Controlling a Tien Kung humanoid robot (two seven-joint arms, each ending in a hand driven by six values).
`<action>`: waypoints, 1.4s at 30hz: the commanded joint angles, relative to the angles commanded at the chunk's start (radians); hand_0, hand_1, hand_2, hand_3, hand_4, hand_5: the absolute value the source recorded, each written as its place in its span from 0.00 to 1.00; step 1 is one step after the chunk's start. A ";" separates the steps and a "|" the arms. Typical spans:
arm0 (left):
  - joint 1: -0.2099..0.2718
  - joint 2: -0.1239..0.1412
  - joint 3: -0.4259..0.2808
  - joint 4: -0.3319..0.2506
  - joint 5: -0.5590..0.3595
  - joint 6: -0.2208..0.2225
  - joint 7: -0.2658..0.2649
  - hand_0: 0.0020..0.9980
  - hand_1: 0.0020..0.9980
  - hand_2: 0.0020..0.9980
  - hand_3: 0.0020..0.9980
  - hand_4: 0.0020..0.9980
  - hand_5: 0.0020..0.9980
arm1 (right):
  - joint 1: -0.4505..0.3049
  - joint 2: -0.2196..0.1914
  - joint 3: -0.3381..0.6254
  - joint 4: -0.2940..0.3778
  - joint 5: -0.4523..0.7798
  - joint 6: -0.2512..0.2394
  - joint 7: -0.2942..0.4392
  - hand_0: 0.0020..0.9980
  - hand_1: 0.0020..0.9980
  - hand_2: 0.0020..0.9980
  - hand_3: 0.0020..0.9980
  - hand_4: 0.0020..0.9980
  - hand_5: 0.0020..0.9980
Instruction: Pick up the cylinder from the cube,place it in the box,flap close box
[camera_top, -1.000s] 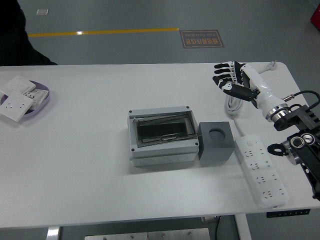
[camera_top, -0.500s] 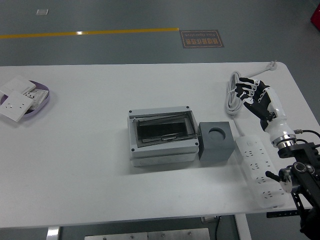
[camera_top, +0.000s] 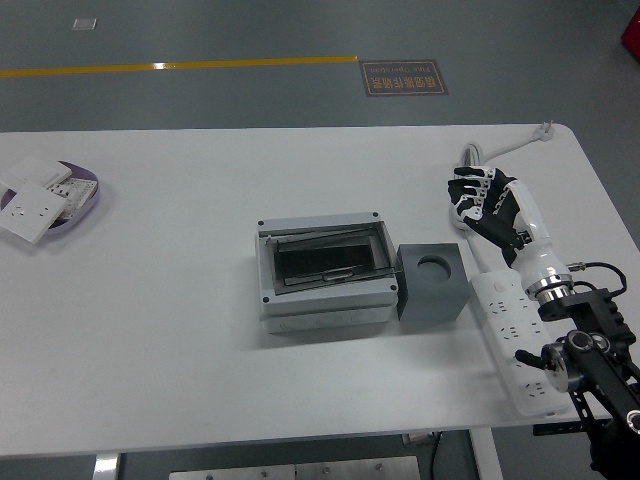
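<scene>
Nearest the table's front edge, on the right, a white power strip (camera_top: 520, 338) is lying lengthwise, and the robot's black right arm (camera_top: 585, 350) is reaching in over it from the lower right corner. The right hand (camera_top: 485, 200) is hanging over the coiled white cable (camera_top: 462, 205) beyond the strip, its black-and-white fingers (camera_top: 464, 187) curled loosely inward and gripping nothing. The left arm is not showing anywhere.

Toward the middle of the white table (camera_top: 180, 340), a grey cube (camera_top: 432, 281) is sitting with a round hollow in its top; I cannot tell whether the cylinder is sitting in it. Touching the cube's left side, the grey box (camera_top: 322, 272) is lying with a dark panel showing across its top. Whether that is its lid or its inside is hard to say.

Far off at the left edge, a purple dish (camera_top: 85, 195) is holding white wall switches (camera_top: 30, 205). Beyond the table, a yellow line (camera_top: 180, 67) is running across the grey floor
</scene>
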 joint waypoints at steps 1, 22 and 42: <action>0.000 0.000 -0.001 0.000 0.001 0.000 0.000 0.61 0.65 0.61 0.67 0.70 0.12 | 0.001 0.000 -0.002 0.000 0.002 0.000 0.001 0.56 0.53 0.54 0.60 0.72 0.19; 0.003 -0.001 0.016 0.000 -0.026 0.004 -0.002 0.61 0.65 0.61 0.67 0.69 0.12 | 0.013 0.002 0.004 -0.023 0.043 -0.004 0.007 0.51 0.43 0.43 0.51 0.71 0.18; 0.001 -0.004 0.003 0.000 -0.012 0.001 -0.003 0.61 0.65 0.61 0.67 0.69 0.12 | 0.066 -0.001 -0.004 -0.047 0.076 0.004 0.006 0.51 0.41 0.39 0.46 0.69 0.18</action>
